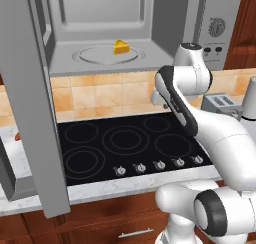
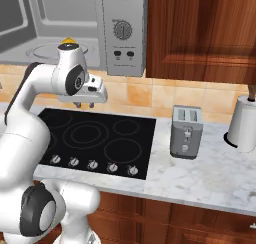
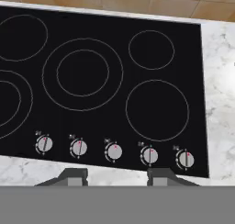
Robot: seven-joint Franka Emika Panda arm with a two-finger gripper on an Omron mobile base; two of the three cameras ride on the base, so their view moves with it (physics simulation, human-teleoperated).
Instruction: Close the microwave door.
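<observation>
The microwave (image 1: pixel 110 18) hangs above the cooktop with its grey cavity exposed. A yellow wedge (image 1: pixel 121 47) lies on the round glass turntable (image 1: pixel 95 55). The microwave door (image 1: pixel 30 113) is swung wide open toward me at the left, a tall grey panel seen nearly edge-on. The control strip with its dial (image 2: pixel 122 30) is on the microwave's right. My gripper (image 2: pixel 84 106) hangs over the cooktop, below the microwave and well right of the door, pointing down. In the hand view its fingertips (image 3: pixel 73 176) stand apart with nothing between them, so the gripper (image 3: pixel 117 178) is open.
A black cooktop (image 1: pixel 130 143) with a row of knobs (image 3: pixel 114 150) lies under the hand. A silver toaster (image 2: pixel 186 132) and a white paper roll (image 2: pixel 244 125) stand on the marble counter (image 2: pixel 200 173) to the right. Wooden cabinets (image 2: pixel 200 33) flank the microwave.
</observation>
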